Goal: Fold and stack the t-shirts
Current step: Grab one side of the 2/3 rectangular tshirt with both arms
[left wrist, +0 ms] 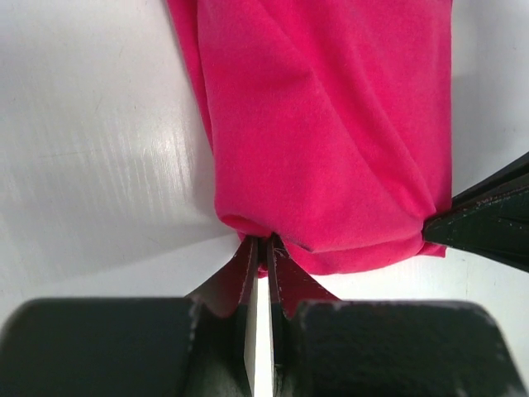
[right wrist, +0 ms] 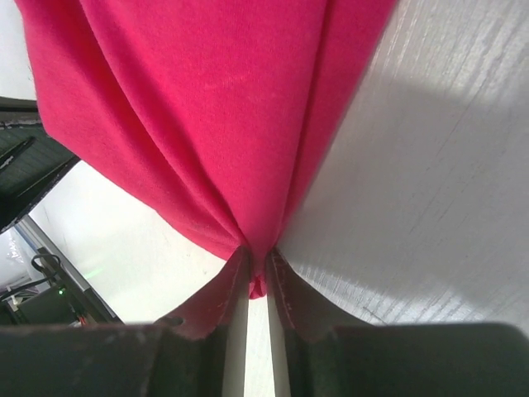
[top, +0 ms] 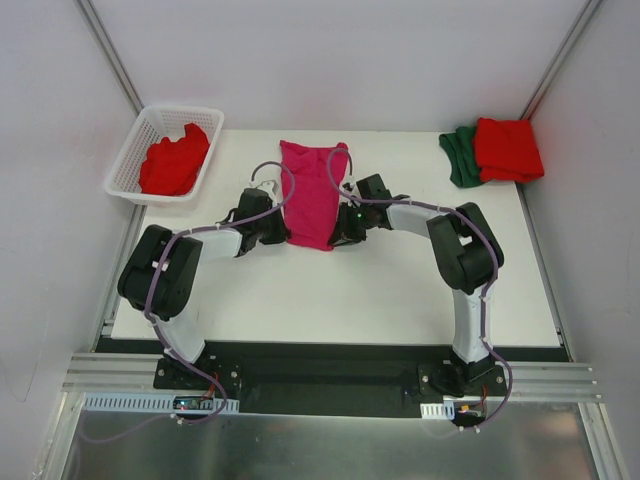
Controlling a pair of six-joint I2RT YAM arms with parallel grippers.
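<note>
A magenta-pink t-shirt (top: 314, 190) lies as a long narrow strip at the table's middle back. My left gripper (top: 284, 232) is shut on its near left corner (left wrist: 263, 241). My right gripper (top: 340, 232) is shut on its near right corner (right wrist: 258, 265). The cloth fans out from both pinches. The right gripper's fingers show at the right edge of the left wrist view (left wrist: 488, 219). A bright red t-shirt (top: 176, 160) lies crumpled in the white basket (top: 133, 150). A folded red t-shirt (top: 507, 148) lies on a folded dark green t-shirt (top: 459, 158) at the back right corner.
The white lattice basket stands on the table's back left corner. The white table (top: 340, 290) has bare surface in front of the grippers. Grey walls stand close on both sides.
</note>
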